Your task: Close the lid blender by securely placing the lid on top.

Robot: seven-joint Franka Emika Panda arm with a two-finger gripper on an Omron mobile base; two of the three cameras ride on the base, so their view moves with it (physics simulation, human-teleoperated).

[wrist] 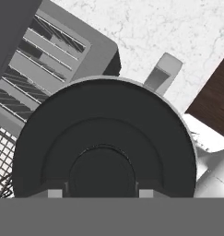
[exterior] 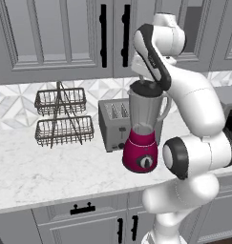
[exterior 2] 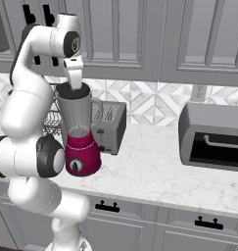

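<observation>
White marble counter (exterior: 50, 171) is seen running under grey cabinets, with a patterned tile backsplash behind it. On it the blender (exterior: 142, 133) is parked, magenta base toward the front edge and clear grey jar standing upright, its handle sticking out to the side. Right behind it, just about touching, a grey toaster (exterior: 112, 124) is set, and a two-tier wire basket rack (exterior: 62, 116) is placed further left along the wall. Over in the right base view, a grey toaster oven (exterior 2: 213, 137) is seen well apart from the blender.

The lid (wrist: 104, 143) is seated on the jar rim, black and round, covering the opening edge to edge as seen from the hand camera. The gripper (wrist: 102, 192) is positioned straight above it, fingertips (wrist: 54, 193) down at the lid's raised centre knob on either side. Whether the knob is actually pinched or just flanked can't be told.
</observation>
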